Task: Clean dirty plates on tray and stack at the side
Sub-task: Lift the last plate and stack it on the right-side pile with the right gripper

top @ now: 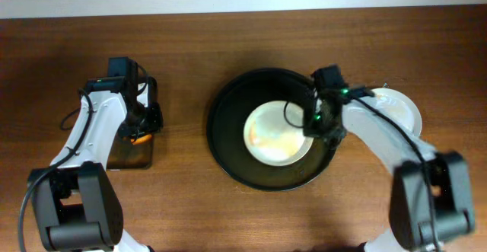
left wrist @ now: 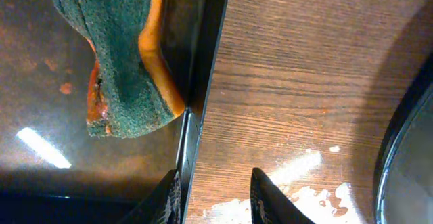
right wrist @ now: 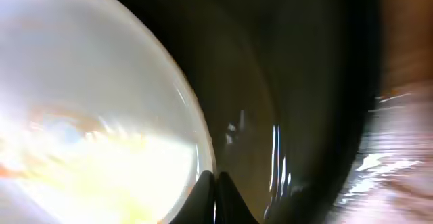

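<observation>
One plate [top: 275, 134] sat in the black tray [top: 227, 134], a little right of its middle, with a pale orange smear across it, so it looked unwashed. The right gripper [right wrist: 215, 195] was closed tip to tip at the plate's right edge, with nothing seen between the fingers. The blur hid whether they touched the rim. The left gripper [left wrist: 216, 195] hung part open and empty. Its fingers stood either side of the right rim of the brown tray [top: 129, 159], and the sponge [left wrist: 122, 55] lay loose inside, just beyond them.

The main risk was on the right. Closed fingers cannot take the plate, and a push from there would likely slide it left across the tray or ride it up the rim. If the plate were lifted as it stood, sauce would probably reach the stack [top: 402, 107], which sat on the table [top: 190, 39] just right of the tray. The right arm crossed over the stack and hid how many plates it held. A careless swing or drop of the arm could knock it.

On the left, closing or lowering from that spot would probably catch the brown tray's rim, not the sponge, and tip or drag the tray. The sponge was well apart from the dirty plate, with bare table and the black tray's raised rim between them.
</observation>
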Controlling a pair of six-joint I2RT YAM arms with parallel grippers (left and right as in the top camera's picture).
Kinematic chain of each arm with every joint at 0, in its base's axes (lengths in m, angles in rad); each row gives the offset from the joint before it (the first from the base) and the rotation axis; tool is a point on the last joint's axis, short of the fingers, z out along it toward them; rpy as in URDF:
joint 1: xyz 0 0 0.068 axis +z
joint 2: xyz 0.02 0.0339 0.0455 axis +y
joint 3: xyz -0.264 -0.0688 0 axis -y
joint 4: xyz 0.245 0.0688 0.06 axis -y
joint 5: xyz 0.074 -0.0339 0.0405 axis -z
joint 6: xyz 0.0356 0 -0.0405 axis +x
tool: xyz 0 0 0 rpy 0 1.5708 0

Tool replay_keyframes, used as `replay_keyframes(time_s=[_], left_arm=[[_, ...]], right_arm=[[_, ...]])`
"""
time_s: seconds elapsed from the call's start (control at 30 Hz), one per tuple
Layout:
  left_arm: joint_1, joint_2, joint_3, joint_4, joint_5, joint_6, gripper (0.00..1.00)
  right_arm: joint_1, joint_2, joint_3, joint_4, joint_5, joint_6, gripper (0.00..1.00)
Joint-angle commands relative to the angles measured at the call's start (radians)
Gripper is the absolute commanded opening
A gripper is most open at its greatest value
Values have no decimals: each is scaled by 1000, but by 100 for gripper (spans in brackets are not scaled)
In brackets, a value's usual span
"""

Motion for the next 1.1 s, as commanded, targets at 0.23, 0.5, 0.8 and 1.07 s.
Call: replay_keyframes(time_s=[0.23, 0.5, 0.8, 1.07], left_arm=[[0, -2, 0, 8, 11, -2, 32], [0, -2, 0, 8, 11, -2, 32], [0, -2, 0, 7, 11, -2, 32], [0, -2, 0, 8, 11, -2, 32]], right_arm=[[162, -206, 56, -74, 655, -106, 4], [-72, -145, 55, -58, 82, 7, 99], [-86, 70, 55, -38, -15, 8, 69], [-86, 186, 53, -6, -24, 13, 50]])
